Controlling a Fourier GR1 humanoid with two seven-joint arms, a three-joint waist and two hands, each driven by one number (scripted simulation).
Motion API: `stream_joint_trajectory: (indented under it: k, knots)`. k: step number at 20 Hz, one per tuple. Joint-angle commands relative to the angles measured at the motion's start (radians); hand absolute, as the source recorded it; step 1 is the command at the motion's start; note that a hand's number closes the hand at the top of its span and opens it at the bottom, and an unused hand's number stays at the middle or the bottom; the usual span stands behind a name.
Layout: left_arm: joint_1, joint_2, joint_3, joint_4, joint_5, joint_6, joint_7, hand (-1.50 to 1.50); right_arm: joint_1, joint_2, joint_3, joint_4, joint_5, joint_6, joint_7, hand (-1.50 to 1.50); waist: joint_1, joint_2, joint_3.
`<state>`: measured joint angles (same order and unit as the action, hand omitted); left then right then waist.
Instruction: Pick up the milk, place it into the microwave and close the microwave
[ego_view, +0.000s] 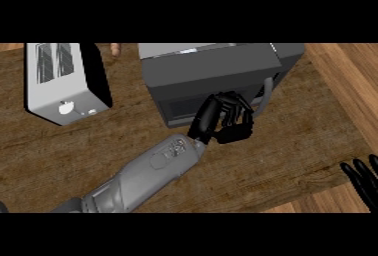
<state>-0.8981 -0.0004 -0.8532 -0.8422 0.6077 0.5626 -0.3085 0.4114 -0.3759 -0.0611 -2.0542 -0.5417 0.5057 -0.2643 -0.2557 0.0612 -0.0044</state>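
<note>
The dark grey microwave (214, 67) stands at the back middle of the counter. Its door (181, 107) faces me and looks slightly ajar, with the pale handle (266, 92) at its right. My left hand (225, 120) reaches in from the lower left and rests against the door's front, just left of the handle. Its fingers are relaxed and a little bent, and they hold nothing. My right hand (363, 175) rests open at the lower right edge, fingers up. The milk is nowhere in view.
A white and black toaster (63, 82) stands at the back left of the wooden counter (280, 155). A small tan object (116, 48) peeks out behind it. The counter's edge runs along the right and the lower right corner.
</note>
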Motion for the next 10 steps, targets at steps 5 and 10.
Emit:
stream_joint_trajectory:
  k: [5,10]
  knots:
    - [-0.088,0.000,0.059,0.098,0.103,-0.046,-0.069,1.50,-0.035,-0.019,-0.019,-0.027,-0.045,-0.018,0.035,-1.50,-0.011,0.013,0.000]
    - [-0.074,0.000,0.082,0.112,0.181,-0.053,-0.069,1.50,-0.047,-0.034,-0.030,-0.030,-0.079,-0.010,0.044,-1.50,-0.023,0.021,0.001]
